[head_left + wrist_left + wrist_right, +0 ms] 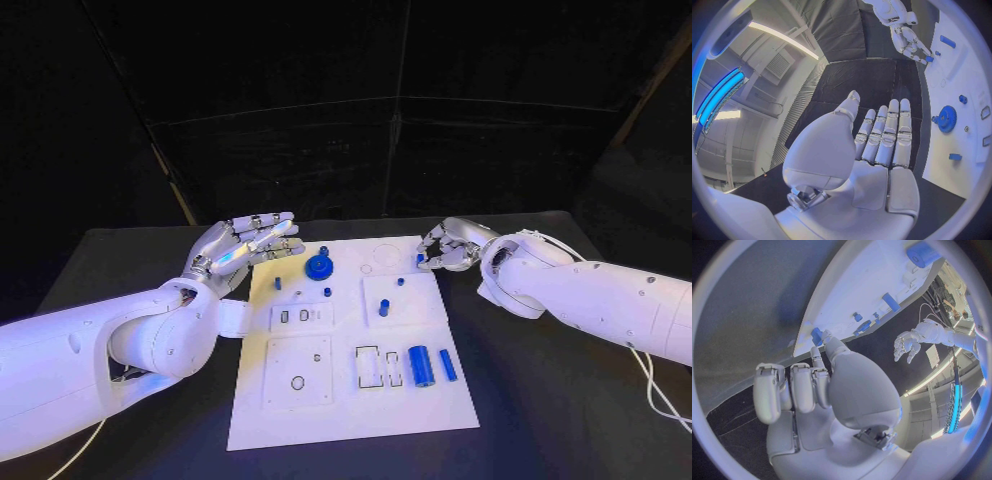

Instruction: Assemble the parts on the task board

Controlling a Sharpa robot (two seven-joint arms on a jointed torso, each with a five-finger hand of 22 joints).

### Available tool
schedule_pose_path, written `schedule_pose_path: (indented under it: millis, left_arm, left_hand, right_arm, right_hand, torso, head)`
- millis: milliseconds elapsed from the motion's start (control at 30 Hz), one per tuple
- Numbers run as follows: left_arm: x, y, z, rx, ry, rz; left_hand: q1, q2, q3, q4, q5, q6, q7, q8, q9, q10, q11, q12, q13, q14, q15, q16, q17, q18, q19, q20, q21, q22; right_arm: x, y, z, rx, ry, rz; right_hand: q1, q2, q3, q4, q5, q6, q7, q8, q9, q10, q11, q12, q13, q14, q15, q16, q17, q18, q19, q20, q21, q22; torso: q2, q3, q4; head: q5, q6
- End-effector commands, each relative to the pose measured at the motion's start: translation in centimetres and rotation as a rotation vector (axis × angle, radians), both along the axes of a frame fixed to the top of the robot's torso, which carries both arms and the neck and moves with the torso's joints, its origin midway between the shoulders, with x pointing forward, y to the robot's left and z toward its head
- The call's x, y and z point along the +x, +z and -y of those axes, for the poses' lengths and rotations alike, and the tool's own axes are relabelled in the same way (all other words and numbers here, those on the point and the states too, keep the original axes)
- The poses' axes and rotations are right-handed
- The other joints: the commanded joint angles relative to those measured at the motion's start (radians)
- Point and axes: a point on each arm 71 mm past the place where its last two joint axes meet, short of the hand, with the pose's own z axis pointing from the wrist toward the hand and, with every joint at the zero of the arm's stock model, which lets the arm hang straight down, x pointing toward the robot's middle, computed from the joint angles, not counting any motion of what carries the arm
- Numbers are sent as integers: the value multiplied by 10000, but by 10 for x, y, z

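Observation:
The white task board (346,415) lies in the middle of the black table. My right hand (453,245) hangs over the board's far right corner with its fingers curled, and its thumb and finger are close to a small blue part (421,258); the same part (817,335) sits at the fingertips in the right wrist view. Off the board's far left corner, my left hand (242,246) is raised, fingers straight and apart, holding nothing. A blue gear (319,267) stands on the board close to that hand. A blue cylinder (421,366) and a blue bar (449,364) lie on the near right.
Small blue pegs (277,283) (327,291) (384,308) stand on the board's middle part. White inset plates with slots (300,370) occupy its near left. Black table (562,400) stretches to either side. The left wrist view has the gear (946,119) beyond my fingertips.

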Motion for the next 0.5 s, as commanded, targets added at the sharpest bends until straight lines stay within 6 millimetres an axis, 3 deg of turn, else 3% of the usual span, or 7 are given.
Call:
schedule_pose_path:
  millis: [33, 500]
  left_arm:
    - [0, 1, 1, -74, -133, 57]
    - [0, 1, 1, -74, -136, 46]
  left_hand:
    - [-27, 95, 5, -50, -1, 31, 429, -63, -12, -28, 45, -44, -12, -16, 17, -31, -14, 9, 9, 43, -28, -15]
    - [-27, 95, 5, -50, -1, 31, 429, -63, -12, -28, 45, -44, -12, -16, 17, -31, -14, 9, 9, 43, -28, -15]
  right_arm:
    - [1, 0, 0, -49, -16, -150]
    - [3, -2, -3, -114, -2, -290]
  right_hand:
    - [27, 53, 37, -12, -61, 54, 8, 12, -17, 853, 3, 59, 2403, 569, 29, 64, 303, -96, 399, 22, 54, 1270]
    - [17, -2, 18, -34, -76, 46, 15, -20, -29, 851, 7, 57, 2401, 571, 30, 67, 308, -95, 397, 21, 54, 1268]
  torso:
    - [1, 5, 0]
    - [0, 12, 0]
  head:
    - [10, -8]
    - [28, -32]
